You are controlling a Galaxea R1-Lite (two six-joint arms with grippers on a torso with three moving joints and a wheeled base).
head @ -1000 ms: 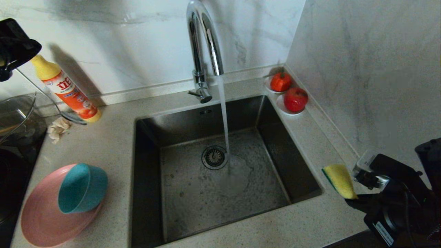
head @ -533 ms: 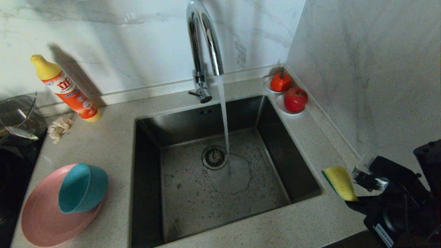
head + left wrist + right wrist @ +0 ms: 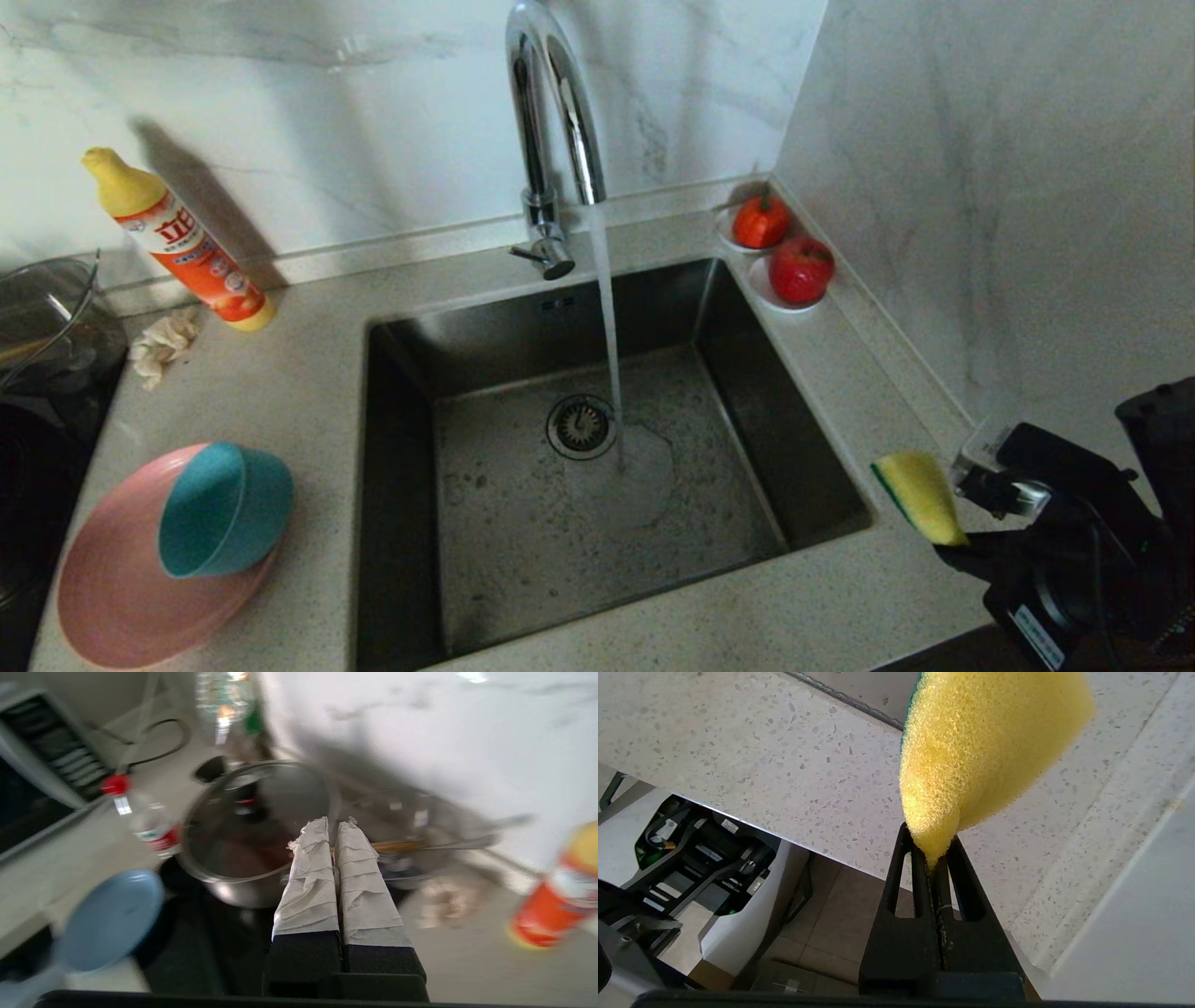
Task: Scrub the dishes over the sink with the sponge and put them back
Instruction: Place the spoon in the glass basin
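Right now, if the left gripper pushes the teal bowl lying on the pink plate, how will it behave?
The teal bowl lies tipped on its side, so it would probably roll or rock rather than slide. The pink plate under it looks smooth, so it may skid off easily. It looks rigid and should keep its shape.

The orange detergent bottle (image 3: 191, 250) with the yellow cap is showing two large Chinese characters in red, "立白", on a white band of its label. Smaller print below them is staying unreadable. Nothing else here is carrying legible writing.
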